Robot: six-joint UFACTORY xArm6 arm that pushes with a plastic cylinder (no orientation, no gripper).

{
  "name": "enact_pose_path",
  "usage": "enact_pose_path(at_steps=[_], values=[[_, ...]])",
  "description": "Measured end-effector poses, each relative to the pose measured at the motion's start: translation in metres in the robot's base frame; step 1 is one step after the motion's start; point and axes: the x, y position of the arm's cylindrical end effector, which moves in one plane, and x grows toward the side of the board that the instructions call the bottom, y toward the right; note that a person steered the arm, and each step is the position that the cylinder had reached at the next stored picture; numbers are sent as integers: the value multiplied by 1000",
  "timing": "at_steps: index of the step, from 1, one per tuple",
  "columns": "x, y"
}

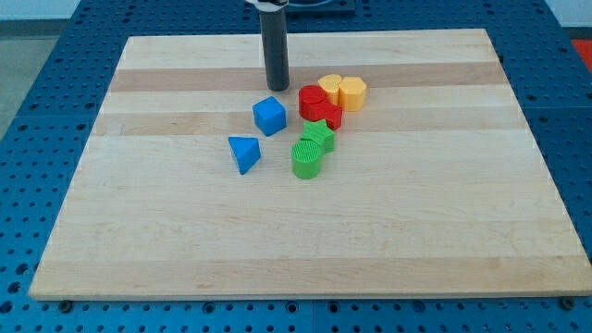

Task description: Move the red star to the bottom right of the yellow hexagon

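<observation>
**Rod lines up behind the red cluster**

My tip (277, 86) sits on the wooden board (185, 240), at the view's upper middle, just left of the red blocks and above the blue cube (269, 116). There are no jaws here to open or close: it is a bare rod, touching nothing.

The red star (326, 113) appears to be the lower red block, pressed against the red cylinder (312, 98); its shape is hard to confirm. It lies below and left of the yellow hexagon (352, 92), which touches a second yellow block (331, 87).

This looks like the approach step. Next, I judge, the star needs a push rightward, clear of its neighbours.

The count: two red, two yellow, two green, the green star (317, 135) and green cylinder (307, 159), and two blue, cube plus blue triangle (244, 153). Eight blocks.
</observation>
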Motion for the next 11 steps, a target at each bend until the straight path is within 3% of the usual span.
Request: enact_pose_path(at_steps=[3, 4, 7, 11], values=[[56, 0], [35, -3], [42, -24], [108, -5]])
